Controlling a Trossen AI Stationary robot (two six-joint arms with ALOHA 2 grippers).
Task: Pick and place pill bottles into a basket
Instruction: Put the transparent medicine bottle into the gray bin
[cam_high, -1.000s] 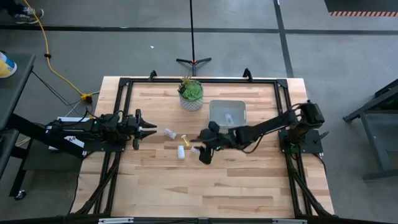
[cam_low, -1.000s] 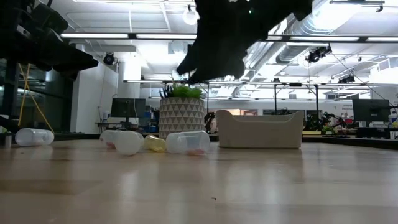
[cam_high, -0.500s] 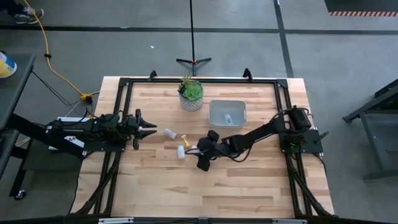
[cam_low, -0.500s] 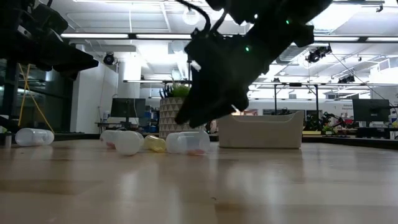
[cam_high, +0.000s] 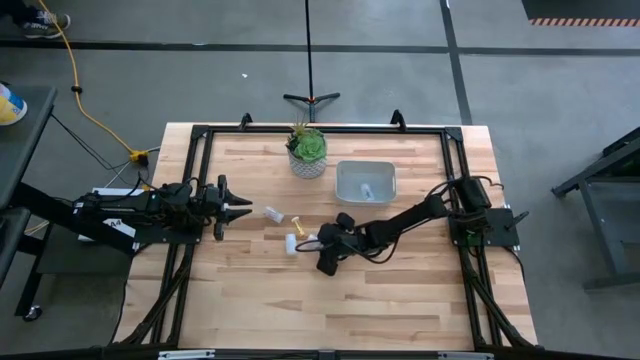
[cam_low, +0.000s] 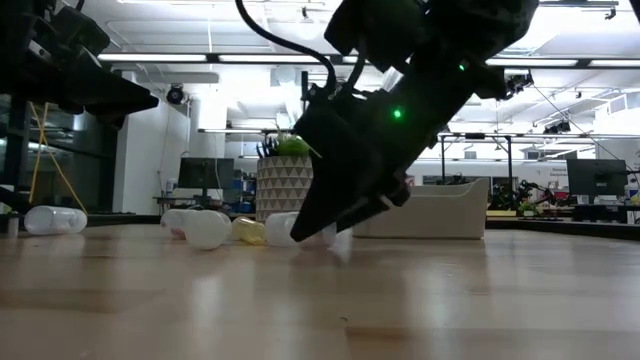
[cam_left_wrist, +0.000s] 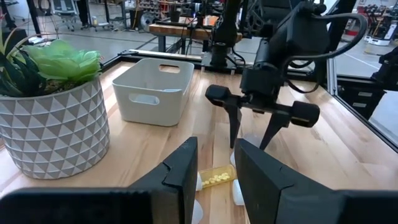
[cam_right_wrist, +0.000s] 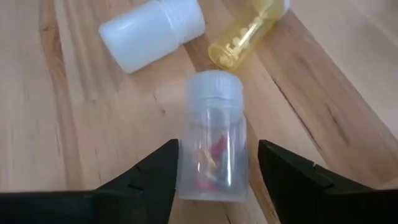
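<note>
Three pill bottles lie on their sides near the table's middle: a white one, a yellowish one and a clear one with red pills. Another white bottle lies further left, and one lies inside the basket. My right gripper is open and low over the table, with one finger on either side of the clear bottle; a thin gap shows on both sides. My left gripper is open and empty at the table's left.
A green plant in a white patterned pot stands at the far side, left of the basket. A black frame runs around the table's edges. Bare wood lies toward the near edge.
My right gripper has come down from above the table and a little toward the near and left edges. It now stands low, with its open fingers on either side of the clear bottle. The bottles have not moved.
</note>
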